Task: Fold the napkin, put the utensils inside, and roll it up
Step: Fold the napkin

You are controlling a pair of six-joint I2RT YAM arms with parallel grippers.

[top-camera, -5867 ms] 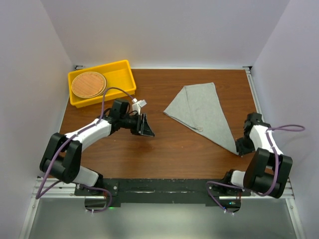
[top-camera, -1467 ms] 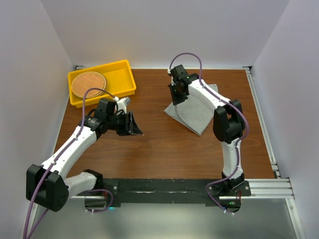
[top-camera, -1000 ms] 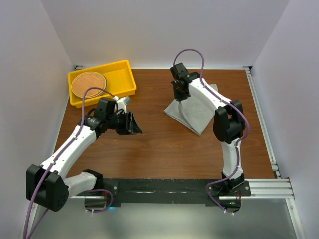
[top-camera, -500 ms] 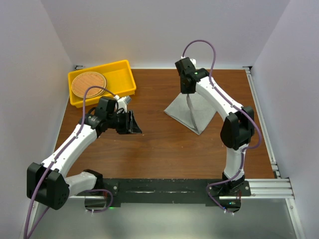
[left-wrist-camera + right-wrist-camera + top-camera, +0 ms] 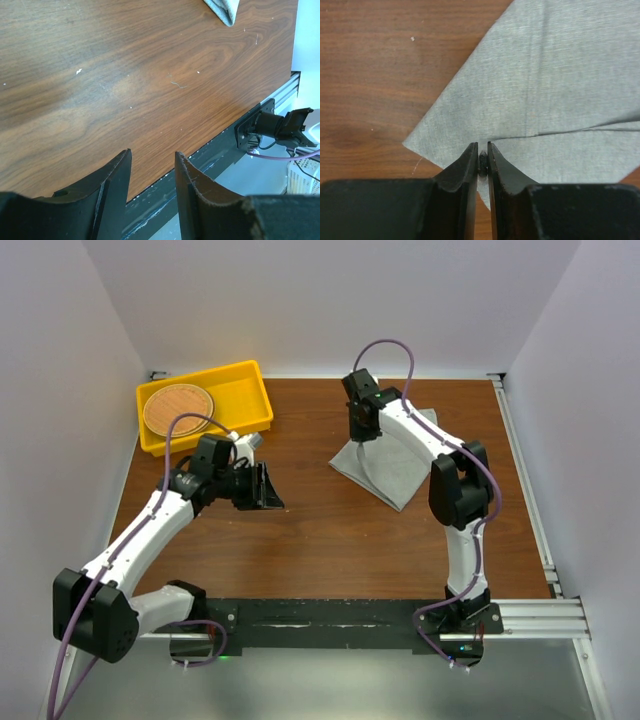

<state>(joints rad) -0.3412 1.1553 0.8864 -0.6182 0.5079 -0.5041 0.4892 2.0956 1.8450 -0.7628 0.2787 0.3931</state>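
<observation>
Your right tool has its jaws drawn almost together, with only a thin slit between them. Its tips are raised over the napkin, right where the edge of the upper layer runs in from the right (whether a pinch of cloth is caught in that slit, you cannot tell from the wrist view). The grey cloth lies partly on the bench, with one part lifted up to the right tool, spreading ahead of the tool and off to its right. One pointed corner lies just left of the tips, with bare wood beyond it. From above, the napkin reaches from under this tool toward the near side and ends in a blunt corner. Your left tool stands open with nothing between its jaws, hanging over bare wood well apart from the cloth; one corner of the napkin shows at the top edge of its wrist view. On the far side of the left tool, toward the back-left corner of the bench, sits the yellow tray with the round brown woven disc lying in it.
</observation>
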